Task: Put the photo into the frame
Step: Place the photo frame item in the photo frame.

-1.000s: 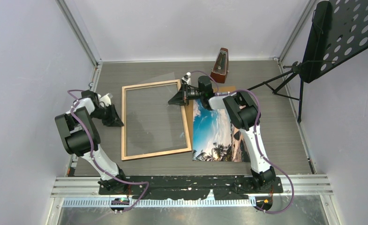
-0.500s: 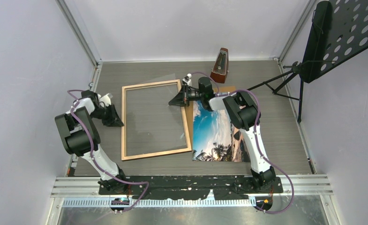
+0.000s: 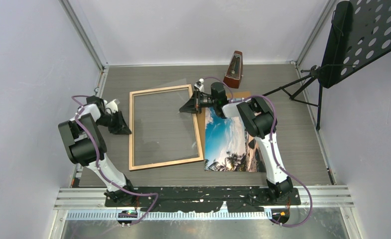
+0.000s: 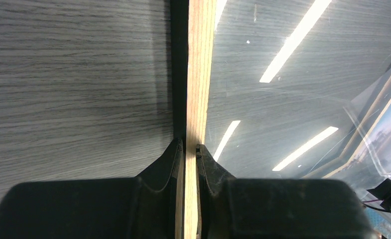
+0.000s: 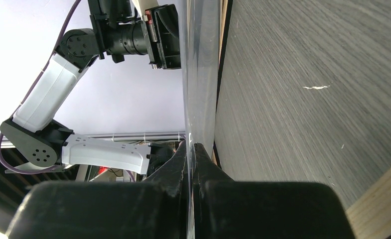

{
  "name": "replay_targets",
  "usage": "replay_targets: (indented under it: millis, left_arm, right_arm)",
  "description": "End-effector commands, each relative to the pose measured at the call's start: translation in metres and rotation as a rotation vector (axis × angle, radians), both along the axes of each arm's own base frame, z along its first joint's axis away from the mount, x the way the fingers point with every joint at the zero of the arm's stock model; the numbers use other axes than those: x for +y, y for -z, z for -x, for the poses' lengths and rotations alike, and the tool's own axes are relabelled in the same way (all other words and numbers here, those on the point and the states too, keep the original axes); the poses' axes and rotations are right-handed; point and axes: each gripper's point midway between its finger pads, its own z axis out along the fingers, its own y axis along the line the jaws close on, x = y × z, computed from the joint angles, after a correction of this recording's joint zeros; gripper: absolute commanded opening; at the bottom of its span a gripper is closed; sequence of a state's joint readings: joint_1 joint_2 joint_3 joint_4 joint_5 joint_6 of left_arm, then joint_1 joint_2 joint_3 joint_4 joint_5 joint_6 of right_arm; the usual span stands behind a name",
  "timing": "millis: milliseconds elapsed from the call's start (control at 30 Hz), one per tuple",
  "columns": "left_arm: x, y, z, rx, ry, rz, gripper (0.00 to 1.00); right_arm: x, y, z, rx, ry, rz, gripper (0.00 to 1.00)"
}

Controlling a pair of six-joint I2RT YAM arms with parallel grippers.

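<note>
The frame (image 3: pixel 132 129) lies flat left of the table's middle, its light wood face up. My left gripper (image 3: pixel 121 124) is at its left side. In the left wrist view the left gripper (image 4: pixel 189 147) is shut on the wooden border (image 4: pixel 199 74). My right gripper (image 3: pixel 188 105) is over the frame's right side, shut on the edge of the clear pane (image 3: pixel 163 124). In the right wrist view the right gripper (image 5: pixel 191 145) pinches the thin pane (image 5: pixel 200 74), seen edge-on. The photo (image 3: pixel 228 142), a beach print lying picture up, rests to the right of the frame.
A brown backing sheet (image 3: pixel 201 124) lies under the photo, showing along its left and far edges. A metronome (image 3: pixel 233 69) stands at the back. A black music stand (image 3: pixel 355 40) on tripod legs (image 3: pixel 295 89) takes up the back right. Walls close in the table.
</note>
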State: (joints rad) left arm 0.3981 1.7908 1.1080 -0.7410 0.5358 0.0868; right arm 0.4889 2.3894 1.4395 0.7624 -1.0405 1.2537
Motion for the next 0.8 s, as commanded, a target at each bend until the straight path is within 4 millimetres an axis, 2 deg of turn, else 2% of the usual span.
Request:
replay_targets:
  millis: [0, 767]
  left_arm:
    - [-0.003, -0.003, -0.002, -0.005, 0.015, 0.023, 0.12]
    - [-0.004, -0.002, -0.001, -0.001, 0.017, 0.027, 0.12]
  right_arm:
    - [0.008, -0.015, 0.006, -0.073, -0.021, -0.026, 0.06]
    - [0.005, 0.002, 0.005, -0.056, 0.007, 0.015, 0.06]
